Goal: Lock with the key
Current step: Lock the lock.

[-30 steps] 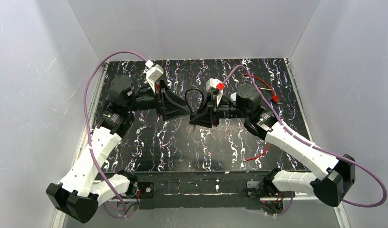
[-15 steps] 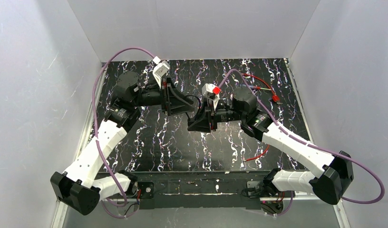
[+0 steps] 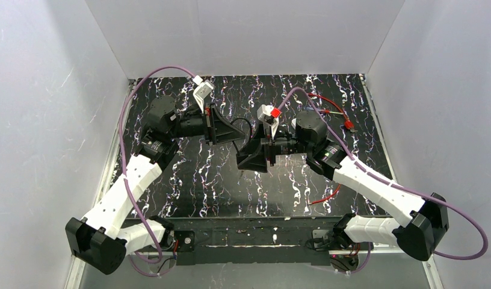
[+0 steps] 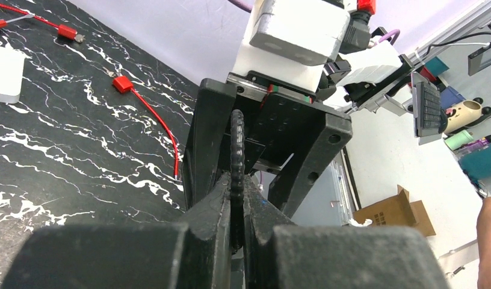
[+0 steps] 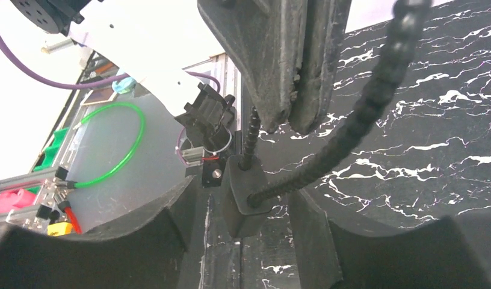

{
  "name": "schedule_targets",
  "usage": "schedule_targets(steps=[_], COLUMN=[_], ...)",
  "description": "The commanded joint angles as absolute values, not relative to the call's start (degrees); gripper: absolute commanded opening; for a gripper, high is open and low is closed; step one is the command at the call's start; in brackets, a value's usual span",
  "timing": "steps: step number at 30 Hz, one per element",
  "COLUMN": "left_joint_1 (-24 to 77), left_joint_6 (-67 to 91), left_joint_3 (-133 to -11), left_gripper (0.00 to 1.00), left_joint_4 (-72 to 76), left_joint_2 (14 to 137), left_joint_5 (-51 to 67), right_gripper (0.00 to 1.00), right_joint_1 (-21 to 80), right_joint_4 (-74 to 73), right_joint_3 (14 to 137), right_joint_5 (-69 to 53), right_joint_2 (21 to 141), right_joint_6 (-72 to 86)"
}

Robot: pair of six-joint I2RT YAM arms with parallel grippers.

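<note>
A black lock body (image 5: 246, 195) with a ribbed black cable (image 5: 363, 108) hangs above the marbled table, between the two grippers. My left gripper (image 4: 236, 186) is shut on the cable (image 4: 237, 135), which runs up out of its pinched fingertips. In the top view it (image 3: 232, 130) holds the cable loop (image 3: 248, 120) at mid-table. My right gripper (image 5: 243, 226) stands open around the lock body, with a gap on each side. From above, the right gripper (image 3: 248, 159) sits just below and to the right of the left one. The key is hidden.
Red wires lie at the back right (image 3: 328, 106) and front right (image 3: 325, 196) of the table. A white block (image 4: 2, 72) rests on the table in the left wrist view. Grey walls close in the table on three sides.
The left arm swung right to meet the right gripper, and its jaws shut on the cable. The right jaws spread apart and let go of the lock body.
</note>
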State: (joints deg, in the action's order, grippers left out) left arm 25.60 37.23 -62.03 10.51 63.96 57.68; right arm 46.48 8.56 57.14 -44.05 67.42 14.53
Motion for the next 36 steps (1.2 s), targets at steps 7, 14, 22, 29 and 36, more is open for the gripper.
schedule_targets(steps=[7,14,22,29,36], left_joint_1=[24.82,24.87,24.89,24.87,23.49], left_joint_6=[38.76,38.93,40.28,41.2,43.89], left_joint_3=[-61.71,-61.23,-61.01,-60.99,-59.24], left_gripper=[0.0,0.0,0.0,0.0,0.38], left_joint_4=[12.96,13.34,14.6,15.54,15.54], left_joint_2=[61.12,60.82,61.04,61.09,60.8], left_joint_5=[57.56,58.1,58.17,58.52,56.65], right_gripper=[0.59,0.55,0.52,0.43,0.09], right_joint_1=[45.89,45.91,45.88,45.88,45.52], right_joint_4=[15.13,18.51,18.95,18.87,17.47], right_joint_3=[55.11,55.04,55.06,55.78,57.95], right_joint_5=[-44.11,-45.74,-46.14,-46.49,-44.96], right_joint_2=[65.41,65.93,66.15,67.07,66.91], right_joint_6=[20.01,23.04,24.01,24.23,24.29])
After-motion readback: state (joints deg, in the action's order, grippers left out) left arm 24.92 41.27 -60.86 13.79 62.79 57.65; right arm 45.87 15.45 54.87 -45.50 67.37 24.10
